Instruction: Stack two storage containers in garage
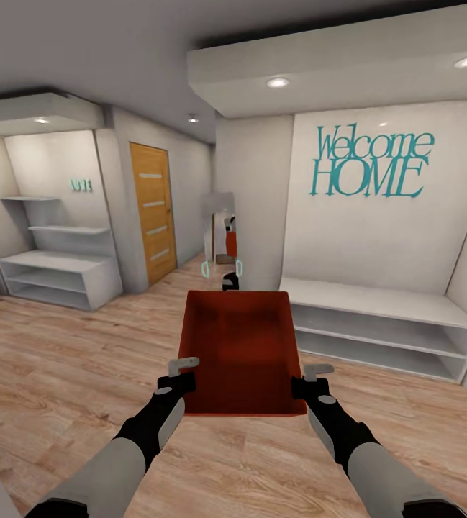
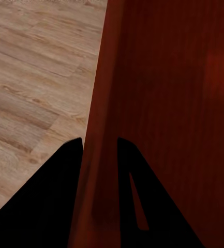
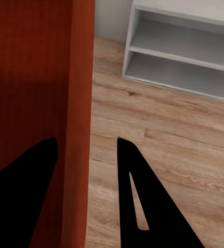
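- An orange-red storage container (image 1: pixel 239 352) is held up in front of the robot, above a light wood plank floor (image 1: pixel 60 360).
- The left pincer (image 1: pixel 181 368) is clamped on the container's left wall, one finger (image 2: pixel 49 201) outside and one inside.
- The right pincer (image 1: pixel 315 374) is clamped on the right wall in the same way.
- Ahead stand a low white shelf unit (image 1: pixel 384 327) under teal "Welcome HOME" lettering (image 1: pixel 371 162), and a wooden door (image 1: pixel 152 212) on the left.

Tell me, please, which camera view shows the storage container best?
The head view: the whole storage container shows, held between left gripper and right gripper. Each wrist view shows just one red wall clamped between fingers.
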### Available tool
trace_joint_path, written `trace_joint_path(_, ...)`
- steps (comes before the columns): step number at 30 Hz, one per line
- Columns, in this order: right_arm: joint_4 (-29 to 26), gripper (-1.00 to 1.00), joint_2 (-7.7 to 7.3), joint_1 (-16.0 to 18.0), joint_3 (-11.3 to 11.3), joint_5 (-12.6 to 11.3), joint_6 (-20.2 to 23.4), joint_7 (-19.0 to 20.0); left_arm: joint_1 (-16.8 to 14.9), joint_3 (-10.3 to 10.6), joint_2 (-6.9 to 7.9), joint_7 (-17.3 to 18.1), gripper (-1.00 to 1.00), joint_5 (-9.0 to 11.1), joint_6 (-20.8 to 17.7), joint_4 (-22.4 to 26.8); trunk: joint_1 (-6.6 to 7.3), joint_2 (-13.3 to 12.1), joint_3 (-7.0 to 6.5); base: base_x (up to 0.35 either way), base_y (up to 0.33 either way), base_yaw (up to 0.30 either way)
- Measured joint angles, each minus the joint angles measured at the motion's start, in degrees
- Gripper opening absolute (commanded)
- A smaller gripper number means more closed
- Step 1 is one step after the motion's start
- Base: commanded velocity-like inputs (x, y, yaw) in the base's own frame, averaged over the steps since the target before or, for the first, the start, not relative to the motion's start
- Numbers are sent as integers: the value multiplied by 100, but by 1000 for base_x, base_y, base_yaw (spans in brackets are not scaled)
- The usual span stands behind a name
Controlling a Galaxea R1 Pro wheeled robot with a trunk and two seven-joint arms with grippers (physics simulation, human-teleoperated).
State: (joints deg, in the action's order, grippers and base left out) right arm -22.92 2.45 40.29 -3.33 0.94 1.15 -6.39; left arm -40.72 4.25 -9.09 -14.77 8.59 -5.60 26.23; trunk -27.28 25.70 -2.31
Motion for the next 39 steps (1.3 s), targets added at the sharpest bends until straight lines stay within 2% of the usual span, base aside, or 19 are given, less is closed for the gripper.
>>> trace_joint_path(22, -24, -100, -7, 0, 1, 8, 16, 9, 0, -11, -8, -3, -100, -9, -1, 9, 0, 0, 0, 323, 0, 244)
trace_joint_path(39, -56, -100, -14, 0, -16, 2, 26, 9, 0, -16, -12, -1, -100, -14, 5, 23, 0, 0, 0, 323, 0, 17)
